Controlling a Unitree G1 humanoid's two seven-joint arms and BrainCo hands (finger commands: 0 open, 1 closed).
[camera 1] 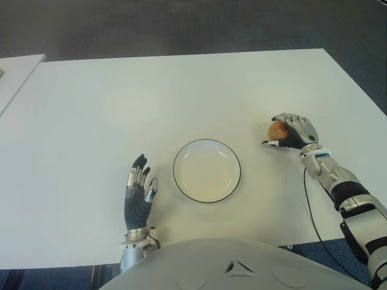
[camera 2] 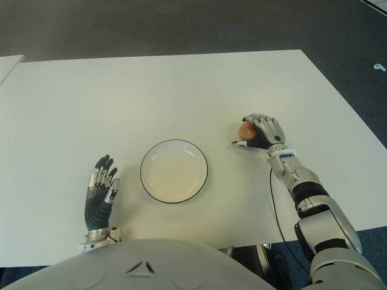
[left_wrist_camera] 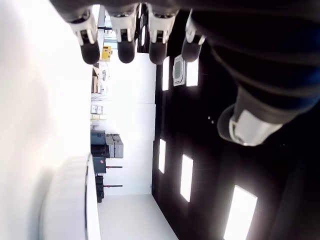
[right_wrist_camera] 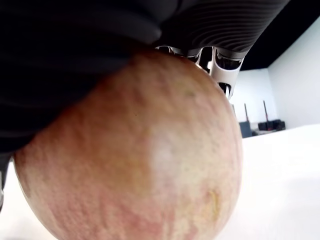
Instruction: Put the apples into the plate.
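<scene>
Reddish-yellow, with fine streaks on its skin, the apple [camera 1: 277,129] sat inside my right hand [camera 1: 291,131], whose fingers [camera 1: 295,121] were curled over its top and far side. In the right wrist view the fruit [right_wrist_camera: 135,150] filled nearly everything, pressed against the dark palm, with two fingertips [right_wrist_camera: 220,60] showing past its upper edge. I could not tell whether the apple touched the table [camera 1: 181,90] or was just clear of it.

From the plate [camera 1: 207,170], my right hand and the apple were at about two o'clock, near it but apart from its rim. The plate was white with a thin dark rim, and nothing lay in it. It was at the near middle of the white table.

My left hand [camera 1: 138,191] showed at about eight o'clock from the plate, just beside its rim, not touching it. Its fingers [camera 1: 138,164] were straight and relaxed, pointing away from my body, and held nothing. In the left wrist view the same fingertips [left_wrist_camera: 125,45] were lined up loosely, with the plate's pale edge [left_wrist_camera: 70,200] close by.
</scene>
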